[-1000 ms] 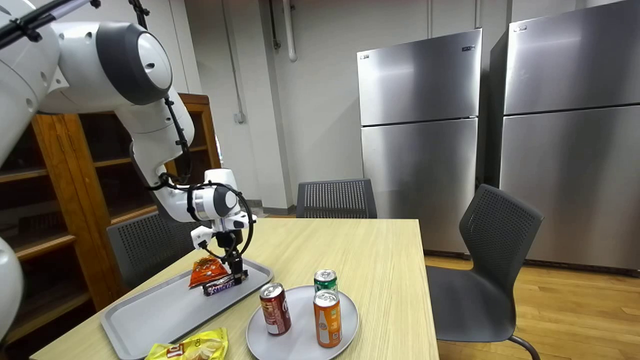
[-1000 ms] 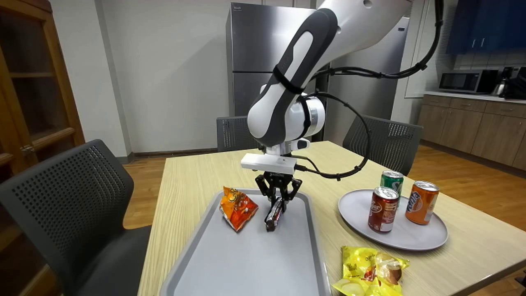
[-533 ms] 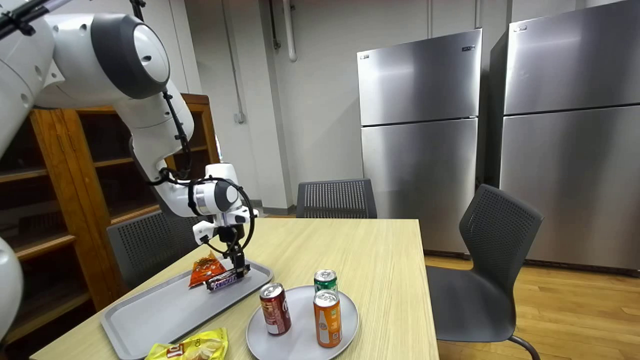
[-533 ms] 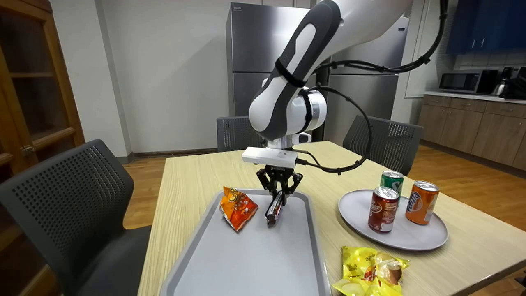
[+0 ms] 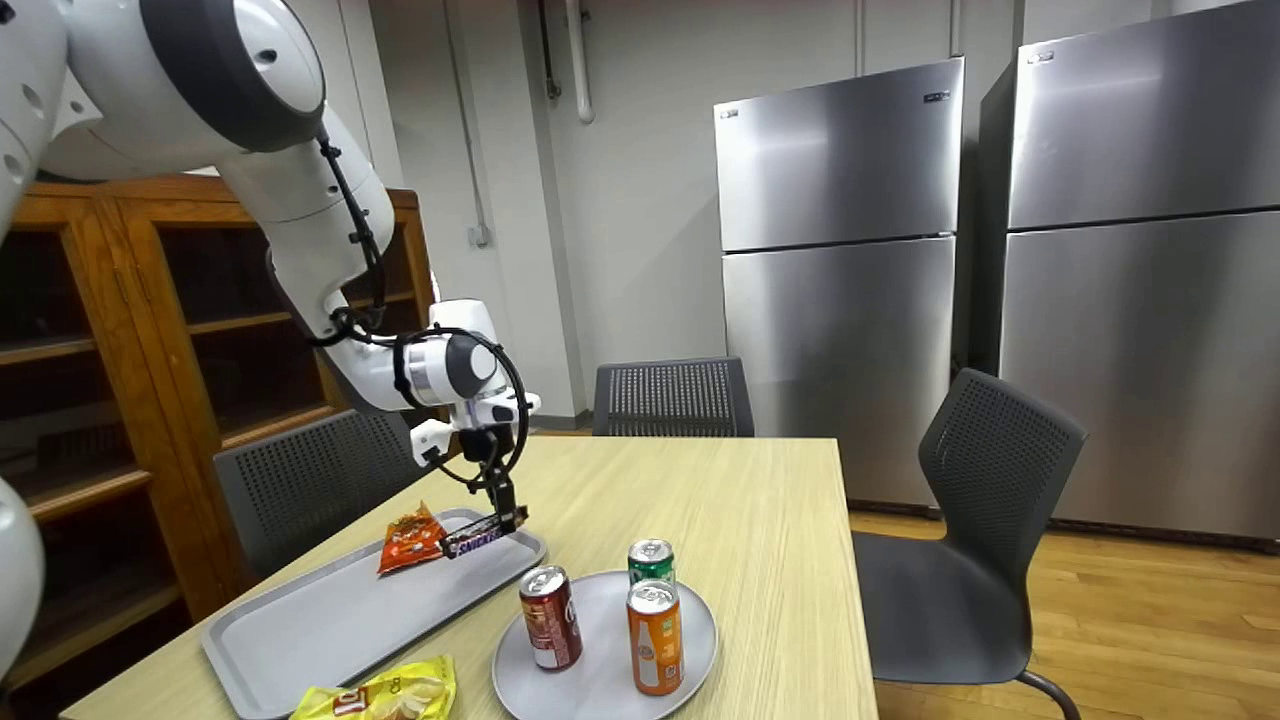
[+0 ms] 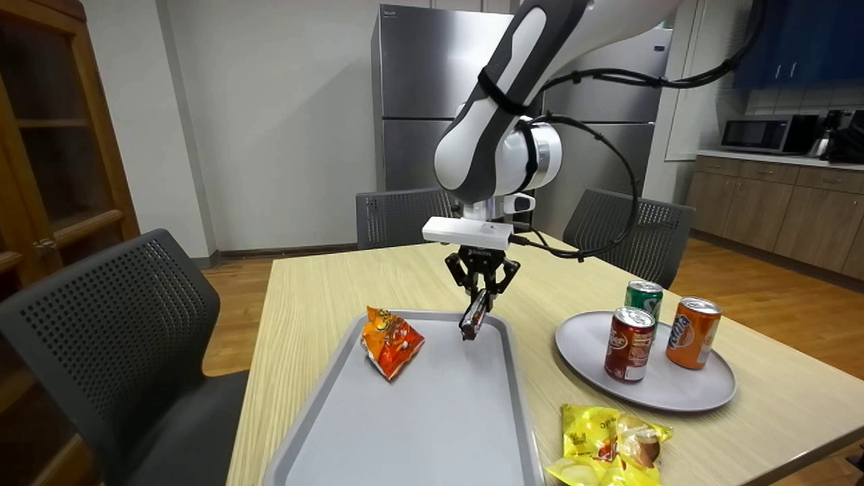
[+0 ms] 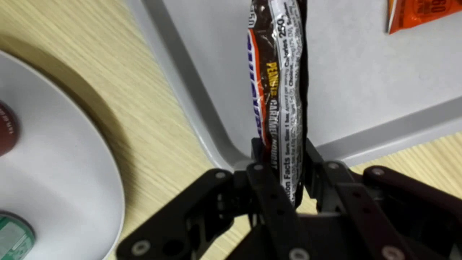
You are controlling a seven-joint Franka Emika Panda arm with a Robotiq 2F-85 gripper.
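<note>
Refrigerators [image 5: 840,290] in brushed steel stand beyond my tabletop [image 5: 740,530], the pair of them showing in both exterior views. That tabletop is pale wood, with dark chairs [image 5: 1000,460] standing around its edges. On it I have a long grey tray [image 6: 432,412], lying along its left edge in both exterior views. Just beside the tray's right-hand long edge sits a round grey plate [image 6: 584,351]. My gripper [image 7: 284,151] hangs over the tray corner nearest the plate, pointing down. A yellow snack bag [image 6: 604,445] lies on the tabletop by that same long edge, further along toward the tray's other end. An orange snack bag [image 6: 391,341] is in the tray, near the other corner of the short edge below my gripper. Upright on the plate I count a dark red can [image 6: 629,344] on the tray side, an orange can [image 6: 693,332], and a green can [image 6: 643,297] toward the far rim. My fingers [image 7: 314,166] are clenched on a Snickers bar [image 7: 278,90] near one end, its length reaching out over the tray, clear of the tray's floor.
</note>
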